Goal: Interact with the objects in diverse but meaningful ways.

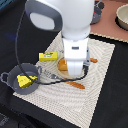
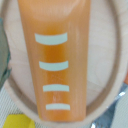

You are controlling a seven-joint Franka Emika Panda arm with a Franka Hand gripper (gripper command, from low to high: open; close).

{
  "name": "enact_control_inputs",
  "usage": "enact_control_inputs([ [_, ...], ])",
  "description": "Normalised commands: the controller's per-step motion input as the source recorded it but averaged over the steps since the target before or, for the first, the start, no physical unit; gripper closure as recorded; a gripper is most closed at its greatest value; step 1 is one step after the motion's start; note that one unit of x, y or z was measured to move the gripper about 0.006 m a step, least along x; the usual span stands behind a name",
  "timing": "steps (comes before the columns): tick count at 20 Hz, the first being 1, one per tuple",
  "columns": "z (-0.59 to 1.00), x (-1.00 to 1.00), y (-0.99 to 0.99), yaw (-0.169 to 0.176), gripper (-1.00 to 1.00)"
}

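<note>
We see the arm low over the bread loaf (image 1: 62, 65) on the striped mat (image 1: 100, 75); our tool is open. The cheese wedge (image 1: 24, 80) sits in the grey pot (image 1: 12, 82), the yellow box (image 1: 47, 56) nearby.

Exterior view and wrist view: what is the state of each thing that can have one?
grey pot: upright, no lid, cheese inside.
cheese wedge: lying in the pot.
yellow box: lying on the mat.
bread loaf: lying on a wooden plate.
end effector: low over the loaf; open.
</note>
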Motion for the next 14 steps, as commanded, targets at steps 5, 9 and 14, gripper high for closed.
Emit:
enact_control_inputs([
  [5,1.0,0.22,0.07,0.0,-1.0],
  [9,0.53,0.06,0.0,0.001,-1.0],
  [14,0.14,-0.03,0.02,0.037,-1.0],
])
